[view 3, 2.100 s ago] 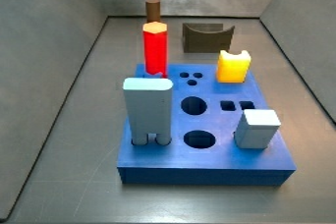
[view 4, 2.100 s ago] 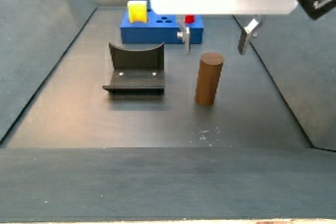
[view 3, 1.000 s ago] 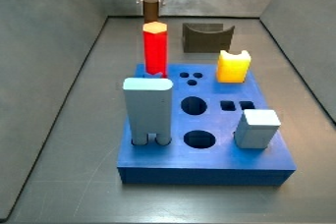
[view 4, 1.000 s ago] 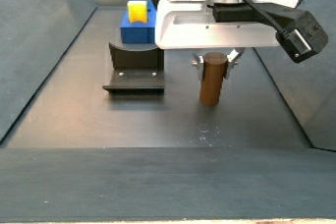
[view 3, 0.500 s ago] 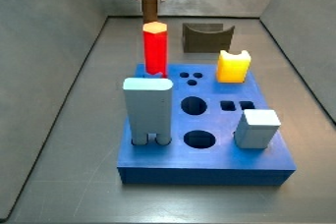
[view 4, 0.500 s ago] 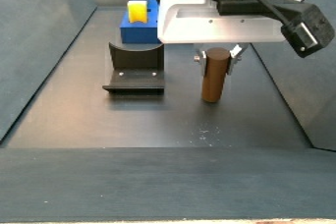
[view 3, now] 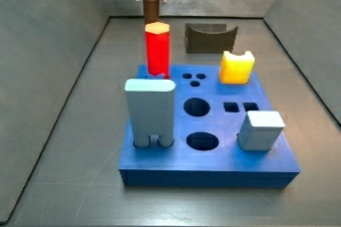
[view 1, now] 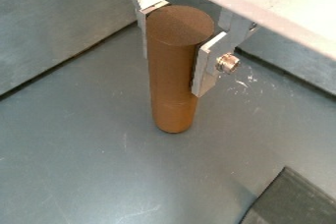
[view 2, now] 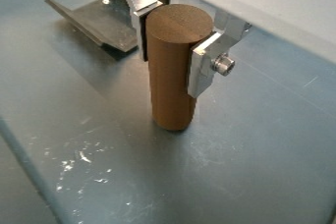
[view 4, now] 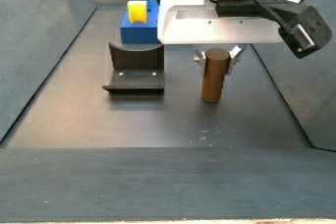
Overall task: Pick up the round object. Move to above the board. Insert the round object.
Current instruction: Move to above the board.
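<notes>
Gripper [view 2: 176,39] down over the round object [view 2: 174,71], silver fingers [view 1: 210,61] flanking its upper part and seemingly touching both sides, though a firm clamp cannot be told. Round object upright on the dark floor [view 4: 157,120], base seemingly still down, near the fixture [view 4: 134,69] and well apart from the board [view 3: 206,131]. Board carrying a red peg [view 3: 158,49], yellow piece [view 3: 237,68], pale blue block [view 3: 150,112] and pale blue cube [view 3: 262,128], with round holes open
</notes>
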